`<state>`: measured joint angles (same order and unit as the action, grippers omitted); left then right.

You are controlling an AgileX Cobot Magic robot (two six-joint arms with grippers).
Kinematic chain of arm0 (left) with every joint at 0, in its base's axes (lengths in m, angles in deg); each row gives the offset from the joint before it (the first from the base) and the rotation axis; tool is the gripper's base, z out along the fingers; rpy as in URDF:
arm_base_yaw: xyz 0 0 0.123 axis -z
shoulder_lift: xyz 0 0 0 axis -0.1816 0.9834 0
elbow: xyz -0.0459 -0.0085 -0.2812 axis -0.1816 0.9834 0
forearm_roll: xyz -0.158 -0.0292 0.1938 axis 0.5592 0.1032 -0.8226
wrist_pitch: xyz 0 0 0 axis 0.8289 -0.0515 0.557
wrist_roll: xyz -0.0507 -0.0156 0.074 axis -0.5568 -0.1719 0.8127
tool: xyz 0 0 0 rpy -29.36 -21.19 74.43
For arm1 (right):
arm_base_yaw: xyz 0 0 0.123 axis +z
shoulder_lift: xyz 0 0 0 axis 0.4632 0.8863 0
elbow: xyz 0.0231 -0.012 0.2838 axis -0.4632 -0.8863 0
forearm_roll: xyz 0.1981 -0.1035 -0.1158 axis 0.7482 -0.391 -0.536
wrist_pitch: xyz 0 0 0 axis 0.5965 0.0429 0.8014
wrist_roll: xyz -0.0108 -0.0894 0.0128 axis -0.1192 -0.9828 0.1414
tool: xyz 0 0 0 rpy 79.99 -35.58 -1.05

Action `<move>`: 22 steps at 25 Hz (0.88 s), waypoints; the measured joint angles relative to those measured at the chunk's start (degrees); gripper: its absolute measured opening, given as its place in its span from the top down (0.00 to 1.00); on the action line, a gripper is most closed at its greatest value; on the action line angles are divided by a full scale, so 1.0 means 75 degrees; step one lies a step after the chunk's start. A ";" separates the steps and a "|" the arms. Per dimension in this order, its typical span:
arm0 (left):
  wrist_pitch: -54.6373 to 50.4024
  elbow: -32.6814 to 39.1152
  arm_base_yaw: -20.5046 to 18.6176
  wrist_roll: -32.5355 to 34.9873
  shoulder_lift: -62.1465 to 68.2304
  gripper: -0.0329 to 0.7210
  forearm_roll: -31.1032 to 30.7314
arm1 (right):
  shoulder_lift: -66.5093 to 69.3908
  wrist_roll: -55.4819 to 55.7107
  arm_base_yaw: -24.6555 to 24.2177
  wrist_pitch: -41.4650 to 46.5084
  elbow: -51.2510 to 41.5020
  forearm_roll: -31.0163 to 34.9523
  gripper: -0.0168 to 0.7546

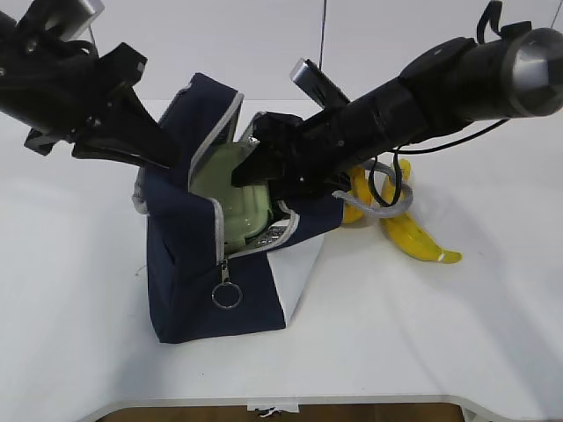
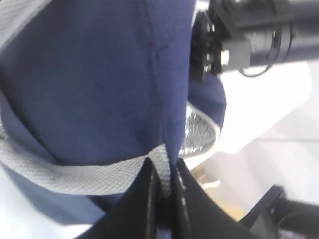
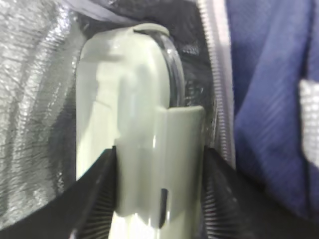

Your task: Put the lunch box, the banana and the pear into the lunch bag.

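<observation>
Inside the open navy-blue fabric lunch bag (image 1: 220,264), the sage-green-lidded clear lunch box (image 3: 144,149) is clamped by the right hand (image 3: 159,199), the left hand (image 2: 162,194) is pinched on the bag's grey-zippered rim, and the curved yellow banana (image 1: 418,237) is left at 3 o'clock on the white surface (image 1: 440,334).

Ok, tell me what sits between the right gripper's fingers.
The lunch box, gripped across its green lid, inside the lunch bag; the right wrist view shows it.

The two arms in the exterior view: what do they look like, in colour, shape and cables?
Both arms are black. The right arm is a thick round tube with a silver-grey end cap, a small grey box on top, and black cables hanging beneath it. The left arm looks more angular, with a grey block at its upper end. Each tool has flat black fingers; the right ones show fine ribbing inside.
</observation>
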<state>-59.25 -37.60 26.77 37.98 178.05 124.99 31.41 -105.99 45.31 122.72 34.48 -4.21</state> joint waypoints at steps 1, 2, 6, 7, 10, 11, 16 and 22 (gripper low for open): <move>-0.0034 0.0000 0.0000 0.0000 0.0000 0.94 -0.0087 | 0.0011 0.0000 0.0016 -0.0015 0.0000 0.0012 0.50; -0.0051 0.0000 0.0000 0.0000 0.0000 0.94 -0.0195 | 0.0011 -0.0036 0.0031 -0.0034 0.0000 0.0016 0.50; -0.0090 -0.0012 0.0000 0.0000 0.0000 0.94 -0.0596 | 0.0082 -0.0194 0.0045 -0.0224 0.0000 0.0077 0.50; -0.0090 -0.0012 0.0000 0.0000 0.0000 0.94 -0.0640 | 0.0146 -0.0207 0.0045 -0.0270 0.0000 0.0123 0.50; -0.0090 -0.0012 0.0000 0.0000 0.0006 0.94 -0.0767 | 0.0364 -0.0207 0.0045 -0.0393 0.0000 0.0184 0.50; -0.0090 -0.0012 0.0000 0.0000 0.0006 0.94 -0.0784 | 0.0421 -0.0207 0.0045 -0.0433 0.0000 0.0198 0.50; -0.0090 -0.0012 0.0000 0.0000 0.0047 0.94 -0.0813 | 0.0557 -0.0240 0.0045 -0.0575 0.0036 0.0262 0.50; -0.0090 -0.0012 0.0000 0.0000 0.0047 0.94 -0.0824 | 0.0745 -0.0246 0.0045 -0.0575 0.0095 0.0359 0.50</move>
<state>-59.93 -37.69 26.77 37.98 178.41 118.81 37.00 -107.83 45.65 118.40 35.20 -1.51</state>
